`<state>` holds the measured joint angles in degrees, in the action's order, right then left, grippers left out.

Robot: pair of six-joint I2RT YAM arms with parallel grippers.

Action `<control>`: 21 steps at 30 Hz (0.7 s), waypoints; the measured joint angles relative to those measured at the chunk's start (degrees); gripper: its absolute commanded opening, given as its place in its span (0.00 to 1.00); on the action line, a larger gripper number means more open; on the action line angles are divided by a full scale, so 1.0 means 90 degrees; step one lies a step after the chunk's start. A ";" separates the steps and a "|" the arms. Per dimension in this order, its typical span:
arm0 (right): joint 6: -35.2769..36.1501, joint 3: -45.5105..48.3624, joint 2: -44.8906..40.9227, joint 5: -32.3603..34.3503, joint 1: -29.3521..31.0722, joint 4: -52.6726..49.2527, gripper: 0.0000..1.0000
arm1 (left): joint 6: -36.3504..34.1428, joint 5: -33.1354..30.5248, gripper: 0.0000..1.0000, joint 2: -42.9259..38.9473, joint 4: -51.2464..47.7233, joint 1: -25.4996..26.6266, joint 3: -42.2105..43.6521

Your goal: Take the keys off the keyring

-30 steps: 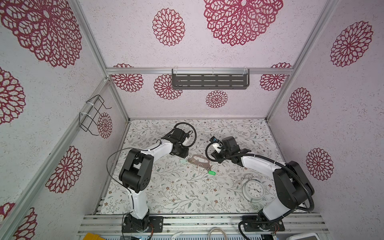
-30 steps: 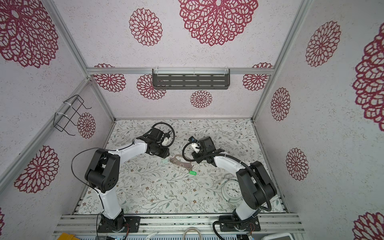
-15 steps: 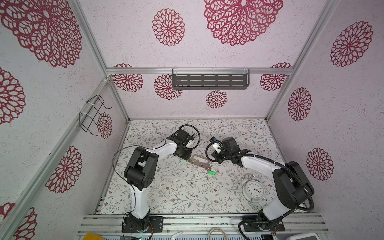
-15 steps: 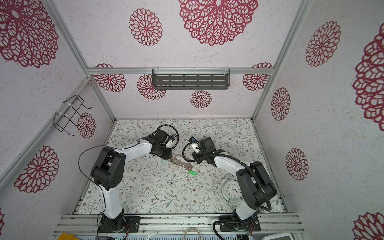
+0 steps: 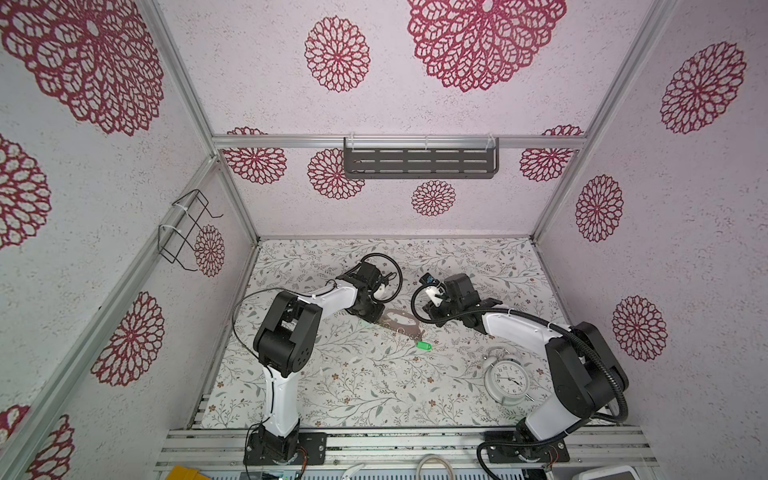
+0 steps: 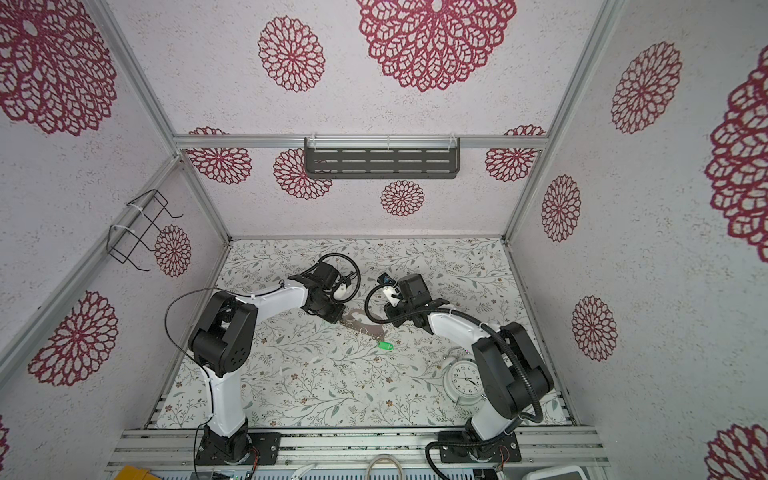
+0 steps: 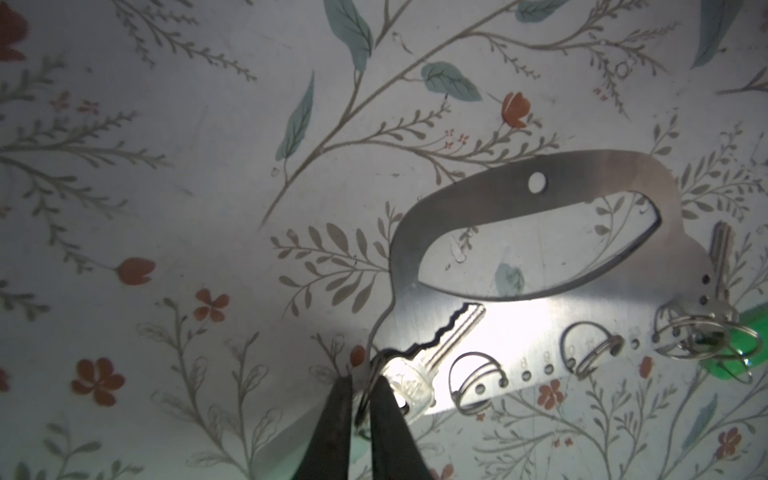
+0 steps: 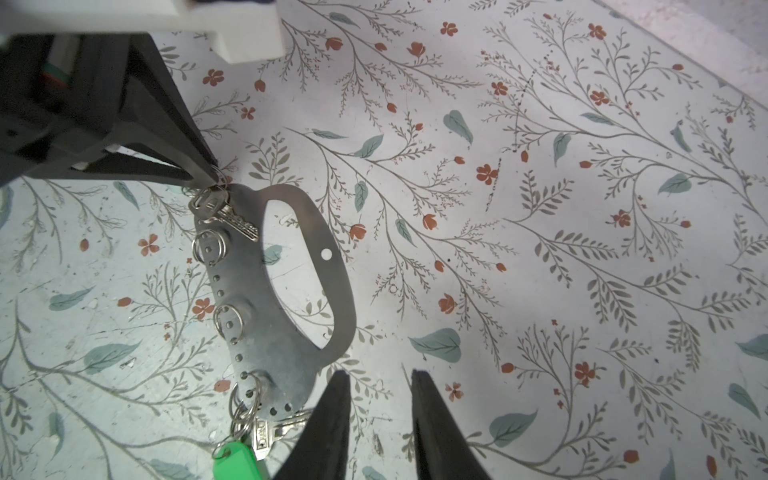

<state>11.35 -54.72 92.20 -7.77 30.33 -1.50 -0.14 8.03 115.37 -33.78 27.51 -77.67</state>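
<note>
Noting left jaws drawn almost together, pinching a thin split ring at the left corner of the keyring. Seeing that ring carrying a bare key, its blade lying across the flat metal. Finding right jaws parted by a moderate gap, gripping nothing, hovering just beside the keyring's opposite end; not managing to tell whether a tip is touching it. Placing the keyring flat on the tabletop about mid-scene, between both arms, in both top views. Spotting a second key at that right end, hanging from a cluster of rings together with a green tag, the tag lying a little nearer than the metal loop. Counting two empty rings threaded through holes along the near edge. Logging a white alarm clock lying well apart, near right.
</note>
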 measured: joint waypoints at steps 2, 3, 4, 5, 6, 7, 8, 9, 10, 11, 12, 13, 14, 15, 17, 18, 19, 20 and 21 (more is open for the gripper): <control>0.0000 0.0000 0.0000 0.0000 0.0000 0.0000 0.29 | -0.0032 0.0015 0.07 -0.0002 0.0002 0.0000 0.0000; 0.0000 0.0000 0.0000 0.0000 0.0000 -0.0002 0.29 | -0.0034 0.0034 0.06 -0.0012 0.0005 0.0000 0.0000; 0.0000 0.0000 0.0000 0.0000 0.0000 0.0000 0.29 | -0.0046 0.0034 0.05 -0.0022 0.0000 0.0002 0.0000; 0.0000 0.0000 0.0000 0.0000 0.0000 0.0000 0.29 | -0.0053 0.0049 0.05 -0.0034 -0.0002 0.0002 0.0000; 0.0000 0.0002 -0.0002 0.0000 0.0000 0.0005 0.29 | -0.0063 0.0056 0.04 -0.0058 0.0000 0.0002 0.0002; 0.0002 0.0024 -0.0005 -0.0002 0.0000 0.0034 0.29 | -0.0083 0.0066 0.03 -0.0097 -0.0015 0.0005 0.0005; 0.0005 0.0053 -0.0017 -0.0007 0.0000 0.0046 0.29 | -0.0100 0.0083 0.03 -0.0168 -0.0027 0.0005 0.0012; 0.0010 0.0100 -0.0041 -0.0015 0.0000 0.0058 0.29 | -0.0119 0.0104 0.03 -0.0257 -0.0046 0.0005 0.0012; 0.0017 0.0155 -0.0078 -0.0032 0.0000 0.0070 0.29 | -0.0153 0.0141 0.03 -0.0381 -0.0061 0.0005 0.0017; 0.0027 0.0223 -0.0131 -0.0068 0.0000 0.0102 0.29 | -0.0204 0.0194 0.03 -0.0539 -0.0068 0.0007 0.0017; 0.0044 0.0284 -0.0189 -0.0114 -0.0002 0.0131 0.29 | -0.0236 0.0228 0.03 -0.0670 -0.0068 0.0007 0.0017; 0.0075 0.0352 -0.0272 -0.0170 -0.0002 0.0172 0.29 | -0.0289 0.0272 0.03 -0.0860 -0.0068 0.0010 0.0017; 0.0104 0.0415 -0.0367 -0.0214 -0.0002 0.0204 0.29 | -0.0345 0.0321 0.02 -0.1018 -0.0068 0.0010 0.0017; 0.0143 0.0481 -0.0495 -0.0274 -0.0002 0.0250 0.29 | -0.0401 0.0367 0.02 -0.1185 -0.0068 0.0012 0.0017; 0.0250 0.0580 -0.0755 -0.0376 0.0000 0.0389 0.29 | -0.0546 0.0459 0.02 -0.1511 -0.0068 0.0012 0.0017; 0.0308 0.0631 -0.0911 -0.0437 -0.0002 0.0495 0.29 | -0.0624 0.0510 0.02 -0.1649 -0.0066 0.0012 0.0017; 0.0369 0.0685 -0.1056 -0.0493 -0.0002 0.0595 0.29 | -0.0702 0.0563 0.02 -0.1780 -0.0068 0.0012 0.0017; 0.0427 0.0736 -0.1183 -0.0529 -0.0002 0.0699 0.29 | -0.0780 0.0612 0.02 -0.1887 -0.0070 0.0012 0.0017; 0.0493 0.0792 -0.1333 -0.0580 -0.0002 0.0806 0.29 | -0.0857 0.0670 0.02 -0.1996 -0.0073 0.0012 0.0015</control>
<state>15.79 -47.59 80.20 -12.99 30.30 5.76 -7.86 14.06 97.41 -34.44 27.62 -77.54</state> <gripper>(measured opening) 0.289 0.047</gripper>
